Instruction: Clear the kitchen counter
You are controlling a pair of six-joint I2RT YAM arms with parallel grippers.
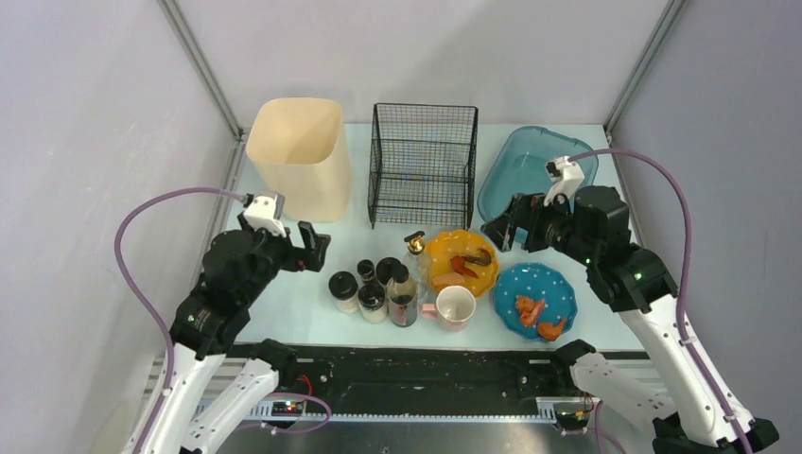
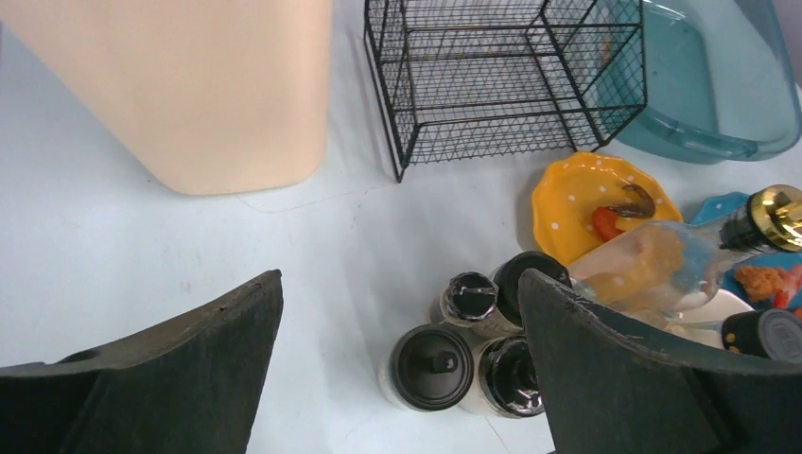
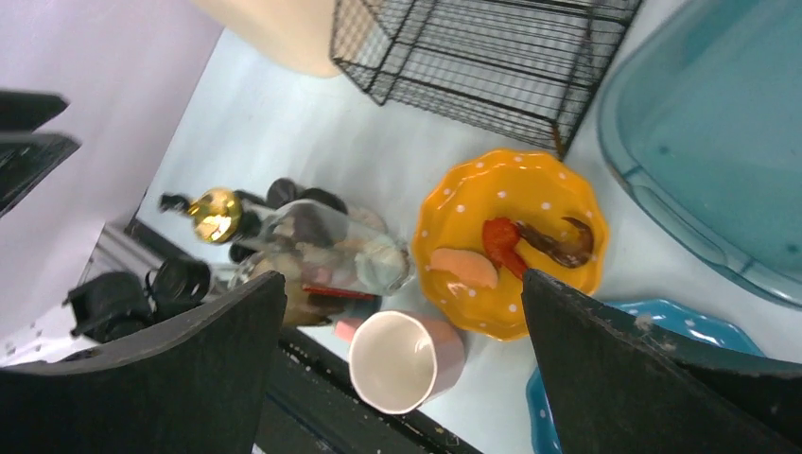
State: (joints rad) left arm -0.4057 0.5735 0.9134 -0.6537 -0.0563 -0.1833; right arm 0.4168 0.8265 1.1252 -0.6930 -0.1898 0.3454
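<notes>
At the near edge, the black front rail (image 1: 426,364) of the kitchen counter (image 1: 298,317), a large flat pale mint-blue tabletop carrying everything beyond. Above its near-left part, the left gripper (image 1: 315,246), black jaws spread wide, holding nothing. Above the right side and a little farther back, the right gripper (image 1: 503,232), jaws likewise wide apart and empty. Between them, nearest: a pale pink ceramic mug (image 1: 454,307), upright, just beside a round blue white-dotted plate (image 1: 558,284) bearing orange food scraps (image 1: 531,309). To the mug's left, a tight cluster of small black-lidded glass jars (image 1: 364,288) and a dark-filled bottle (image 1: 402,298). Just behind, a scalloped orange dotted plate (image 1: 478,281) with food pieces (image 1: 465,265), a clear gold-capped bottle (image 1: 414,244) at its left. Farthest back, left to right: a tall cream plastic bin (image 1: 298,156), a black wire basket (image 1: 423,161), a translucent teal plastic tub (image 1: 520,170).
</notes>
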